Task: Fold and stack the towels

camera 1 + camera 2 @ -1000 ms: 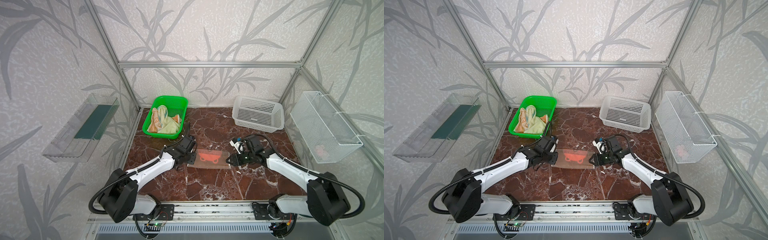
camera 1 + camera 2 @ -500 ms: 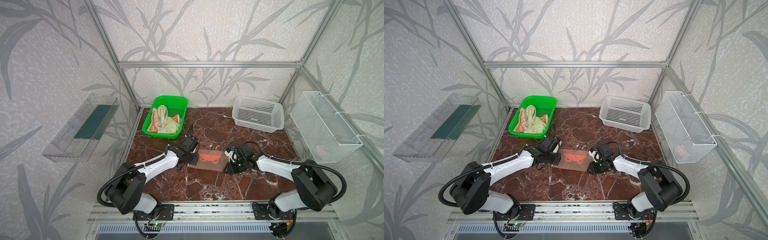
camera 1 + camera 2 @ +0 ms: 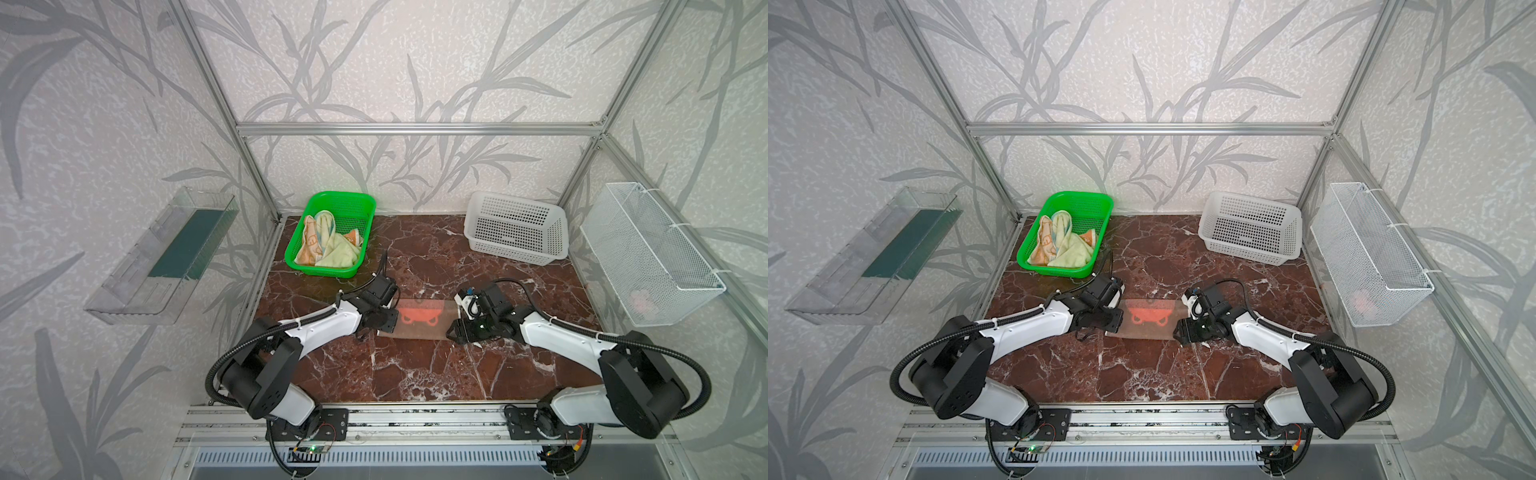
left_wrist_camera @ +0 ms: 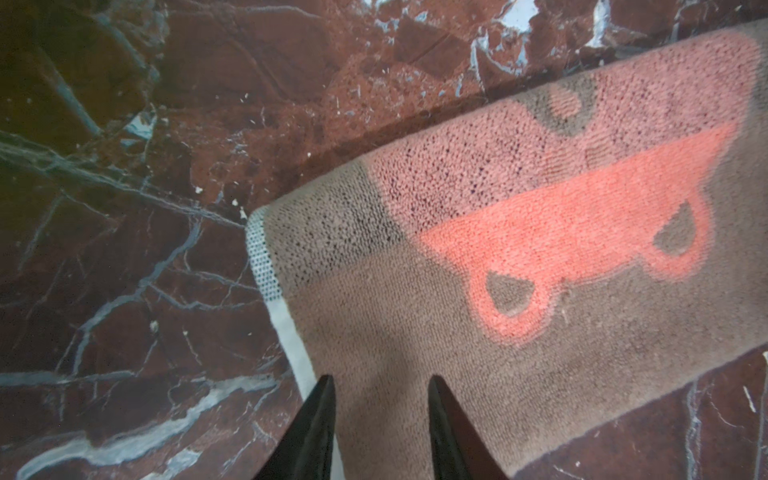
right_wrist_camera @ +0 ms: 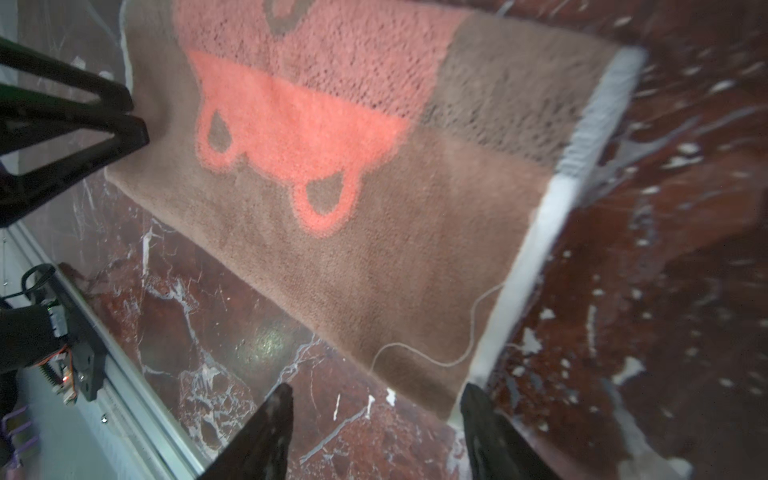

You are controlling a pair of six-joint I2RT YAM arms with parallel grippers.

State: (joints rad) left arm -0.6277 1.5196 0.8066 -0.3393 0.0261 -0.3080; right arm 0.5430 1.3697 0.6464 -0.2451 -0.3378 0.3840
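Bear towel (image 3: pixel 419 319) lies folded mid-bench (image 3: pixel 415 374); my left end effector (image 4: pixel 380 380), ajar, seemingly pins one end flat while my right end effector (image 5: pixel 374 392) gapes empty at the opposite corner.

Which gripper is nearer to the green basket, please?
Left. The left gripper is at the bear towel's end on the green basket's side, just in front of it; the right gripper is at the towel's opposite end, farther off.

Towel (image 3: pixel 419 320) on table (image 3: pixel 415 374) centre, other towels (image 3: pixel 332 249) in basket (image 3: pixel 347 210) — back left
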